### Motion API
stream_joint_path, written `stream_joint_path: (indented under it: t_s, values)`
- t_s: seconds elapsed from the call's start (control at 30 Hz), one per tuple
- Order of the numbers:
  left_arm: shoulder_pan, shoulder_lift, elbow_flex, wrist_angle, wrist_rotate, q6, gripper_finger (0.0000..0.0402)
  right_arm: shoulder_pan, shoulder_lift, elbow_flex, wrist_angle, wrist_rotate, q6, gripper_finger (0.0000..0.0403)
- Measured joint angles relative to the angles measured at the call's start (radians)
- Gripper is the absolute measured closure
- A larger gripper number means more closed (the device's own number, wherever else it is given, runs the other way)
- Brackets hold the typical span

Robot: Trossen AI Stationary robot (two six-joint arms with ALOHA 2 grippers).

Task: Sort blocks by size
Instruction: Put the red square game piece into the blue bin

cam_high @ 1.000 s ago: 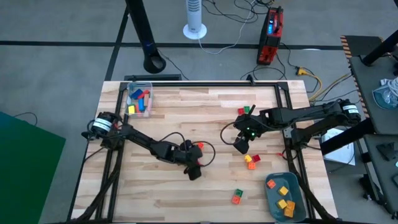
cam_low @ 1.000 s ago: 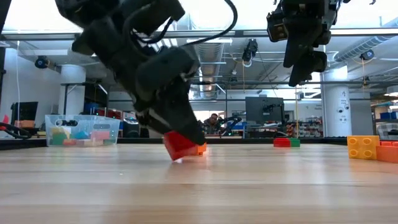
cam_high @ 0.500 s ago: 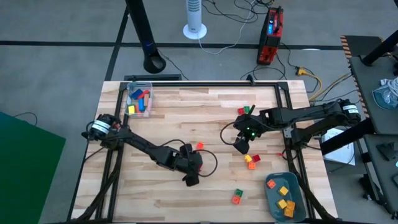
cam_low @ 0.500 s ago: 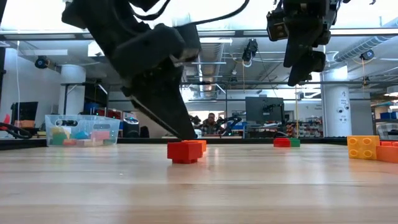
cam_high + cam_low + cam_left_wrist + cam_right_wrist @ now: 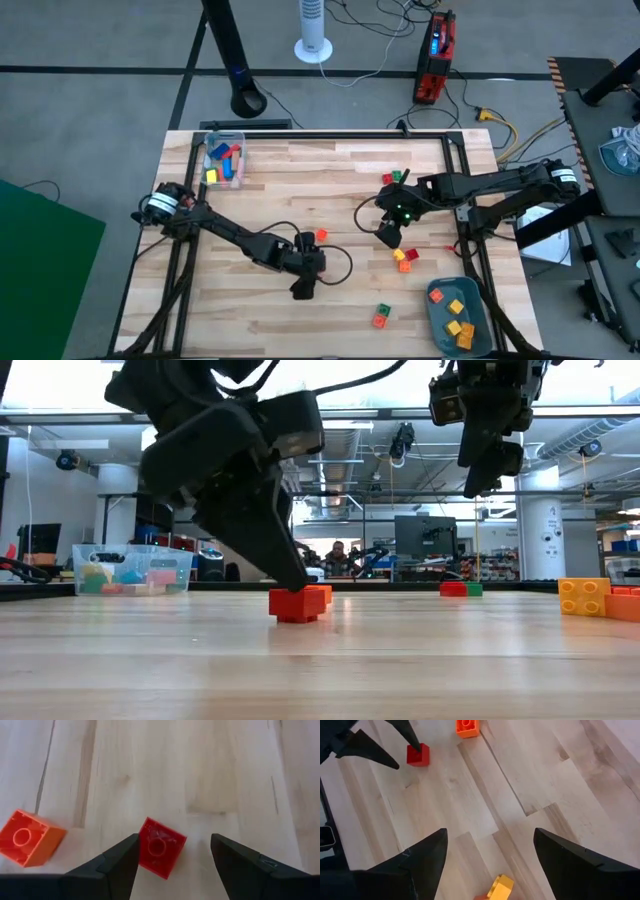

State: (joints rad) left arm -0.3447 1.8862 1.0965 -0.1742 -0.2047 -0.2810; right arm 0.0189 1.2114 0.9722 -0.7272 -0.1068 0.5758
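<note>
Red cube (image 5: 161, 848) released, both end effectors open, empty; blocks (image 5: 224, 160) in clear box (image 5: 238, 175).

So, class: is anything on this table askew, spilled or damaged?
Nothing spilled or damaged. The red block lies skewed to the table's grain between the open left gripper's fingers, beside an equally skewed orange block.

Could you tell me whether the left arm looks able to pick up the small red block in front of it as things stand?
Probably yes. The left gripper hangs low with its jaws open, the red block lies between them on bare wood, and the orange block sits clear to one side.
</note>
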Motion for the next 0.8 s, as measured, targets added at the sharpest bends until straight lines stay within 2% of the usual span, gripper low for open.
stream_joint_path:
  t_s: [0.2,0.8]
  values:
    - [0.018,0.0,-0.011,0.004,0.006,0.068,0.0171,0.0,0.0,0.0,0.0,-0.004,0.0,0.0114]
    - [0.04,-0.006,0.009,0.035,0.005,0.128,0.0178,-0.001,0.0,0.0,0.0,-0.006,0.006,0.0113]
